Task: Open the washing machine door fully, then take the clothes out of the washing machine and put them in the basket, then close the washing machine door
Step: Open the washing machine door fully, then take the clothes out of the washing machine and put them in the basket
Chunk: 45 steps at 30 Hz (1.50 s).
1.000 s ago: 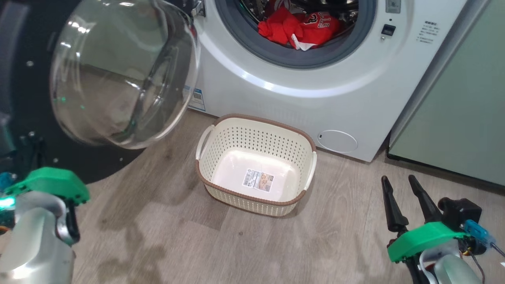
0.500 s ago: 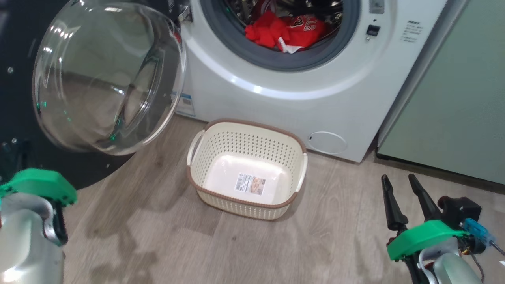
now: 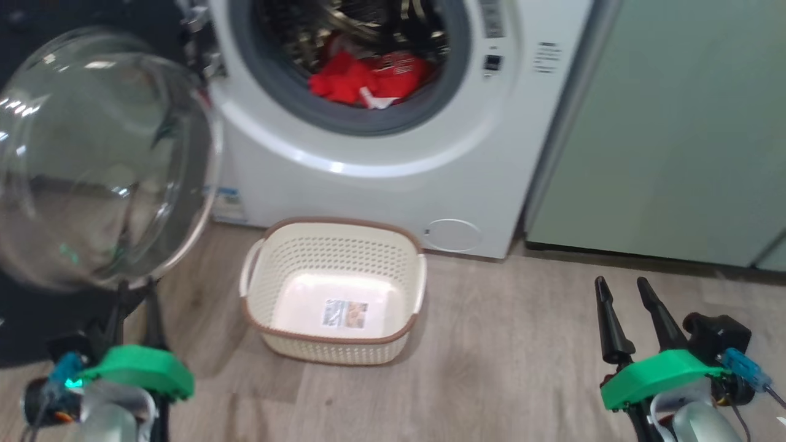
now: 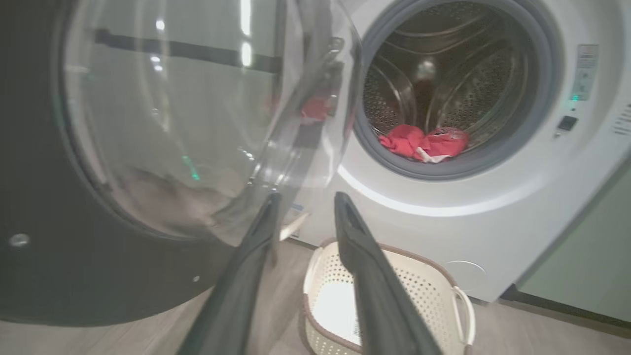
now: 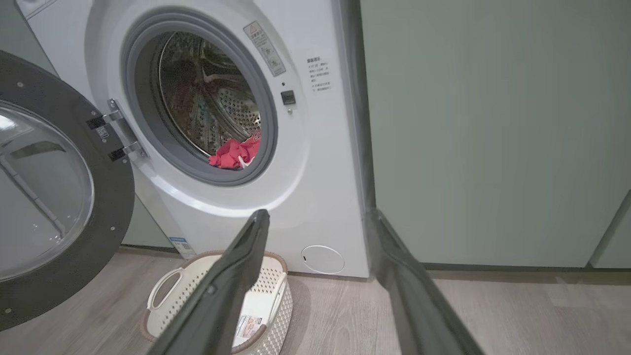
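Clothes [image 3: 356, 83]: crumpled red fabric, perhaps jerseys, in perforated drum [image 4: 458, 88].

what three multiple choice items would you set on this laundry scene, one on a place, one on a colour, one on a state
1. Where is the basket?
A. on the floor before the washing machine
B. on a shelf
C. on a table

2. What colour are the clothes in the drum?
A. blue
B. red
C. black

3. How is the washing machine door?
A. shut
B. open
C. removed

1 A, it stands on the floor below the machine's opening.
2 B, red fabric lies low in the drum.
3 B, it is swung aside on its hinges, leaving the drum exposed.
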Motion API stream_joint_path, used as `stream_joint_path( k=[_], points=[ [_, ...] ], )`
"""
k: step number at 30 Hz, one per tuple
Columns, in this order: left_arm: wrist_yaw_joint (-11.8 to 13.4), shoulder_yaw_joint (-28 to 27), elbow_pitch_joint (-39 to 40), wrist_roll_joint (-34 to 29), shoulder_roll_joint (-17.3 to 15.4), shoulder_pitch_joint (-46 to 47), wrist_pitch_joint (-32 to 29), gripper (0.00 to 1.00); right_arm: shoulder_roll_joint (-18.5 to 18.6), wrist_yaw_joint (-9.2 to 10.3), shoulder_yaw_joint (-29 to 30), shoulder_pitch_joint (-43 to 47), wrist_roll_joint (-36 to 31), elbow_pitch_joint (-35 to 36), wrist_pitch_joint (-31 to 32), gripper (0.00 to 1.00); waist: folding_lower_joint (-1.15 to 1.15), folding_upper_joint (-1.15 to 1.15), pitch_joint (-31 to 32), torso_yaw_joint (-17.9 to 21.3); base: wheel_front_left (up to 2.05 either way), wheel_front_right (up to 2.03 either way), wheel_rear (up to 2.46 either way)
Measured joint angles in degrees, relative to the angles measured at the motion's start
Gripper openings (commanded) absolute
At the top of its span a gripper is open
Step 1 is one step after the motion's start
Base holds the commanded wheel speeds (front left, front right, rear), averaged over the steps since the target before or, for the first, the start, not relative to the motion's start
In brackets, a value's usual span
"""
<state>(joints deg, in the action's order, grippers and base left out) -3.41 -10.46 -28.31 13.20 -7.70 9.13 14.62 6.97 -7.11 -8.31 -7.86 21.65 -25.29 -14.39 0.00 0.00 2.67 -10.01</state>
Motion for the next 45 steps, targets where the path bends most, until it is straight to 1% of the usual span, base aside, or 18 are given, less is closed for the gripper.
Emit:
stream_joint_path(
  k=[1,2,3,12,18,28,29,39,45],
  points=[
    [-0.2,0.0,0.6,-0.1,0.6,-0.8,0.0,0.62,0.0,0.0,0.1,0.0,-0.1,0.2,0.0,1.0,0.0,0.0,0.2,0.8,0.0,0.0,0.0],
    [-0.7,0.0,1.0,-0.2,1.1,-1.4,0.0,0.87,0.0,0.0,0.1,0.0,-0.2,0.2,0.0,1.0,0.0,0.0,0.3,1.7,0.0,0.0,0.0],
    [-1.1,0.0,1.6,-0.3,1.5,-2.0,0.0,1.0,0.0,0.0,0.1,0.0,-0.5,0.3,0.0,1.0,0.0,0.0,0.4,2.5,0.0,0.0,0.0],
    [-2.7,-1.1,2.5,-2.2,2.9,-2.3,0.0,1.0,0.2,0.0,1.1,2.0,-1.3,0.9,0.0,1.0,0.0,0.0,1.1,9.9,0.0,0.0,0.0],
    [-3.1,-1.0,1.3,-3.8,3.3,-2.2,0.0,1.0,0.3,0.0,1.7,2.3,-1.5,1.4,0.0,1.0,0.0,0.0,1.1,12.8,0.0,0.0,0.0],
    [-3.3,-1.1,-1.1,-4.5,3.5,-1.8,0.0,1.0,0.3,0.0,1.7,2.3,-2.0,1.7,0.0,1.0,0.0,0.0,0.8,13.7,0.0,0.0,0.0],
    [-3.6,-1.1,-1.3,-4.5,3.5,-1.8,0.0,1.0,0.2,0.0,1.7,2.3,-2.0,1.7,0.0,1.0,0.0,0.0,0.8,13.7,0.0,0.0,0.0],
    [-3.7,-0.9,-2.3,-3.9,3.5,-1.2,0.0,1.0,0.2,0.0,1.7,2.3,-2.4,1.8,0.0,1.0,0.0,0.0,0.2,13.2,0.0,0.0,0.0],
    [-3.7,0.5,-2.3,-2.8,3.4,-0.5,0.0,1.0,0.2,0.0,1.7,2.3,-2.4,1.7,0.0,1.0,0.0,0.0,0.0,13.0,0.35,-0.35,0.0]
  ],
)
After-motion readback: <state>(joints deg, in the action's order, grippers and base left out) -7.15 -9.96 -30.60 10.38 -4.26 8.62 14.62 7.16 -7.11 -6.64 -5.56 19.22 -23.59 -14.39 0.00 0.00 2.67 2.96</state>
